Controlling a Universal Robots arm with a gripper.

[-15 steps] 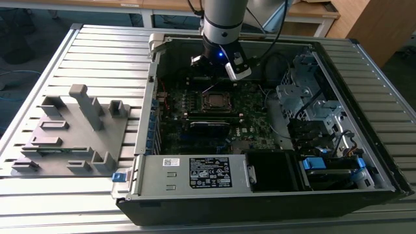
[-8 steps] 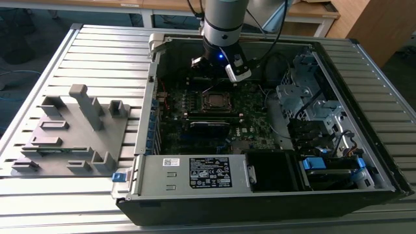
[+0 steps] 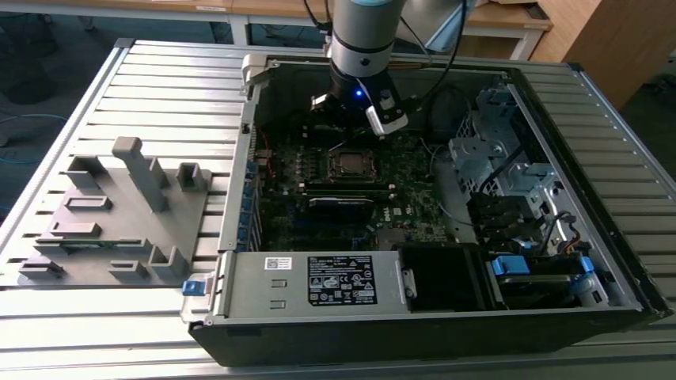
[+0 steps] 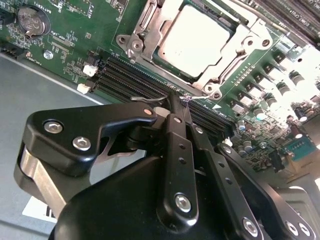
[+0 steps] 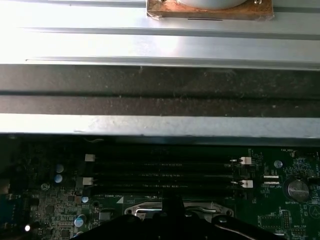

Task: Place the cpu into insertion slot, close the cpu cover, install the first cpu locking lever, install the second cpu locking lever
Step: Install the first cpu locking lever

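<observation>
here the gripper [image 4: 176, 101], pinched narrow, hangs over the black memory slots [image 4: 131, 82] just beside the cpu [image 4: 197, 40].

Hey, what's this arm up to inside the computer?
A robot arm is reaching into an open computer case laid on a table, working on the motherboard. The cpu is already seated, with the cpu cover lying down around it. The gripper, shut, has its tip right at a thin metal locking lever beside the cover; whether it pinches the lever is unclear.
</observation>
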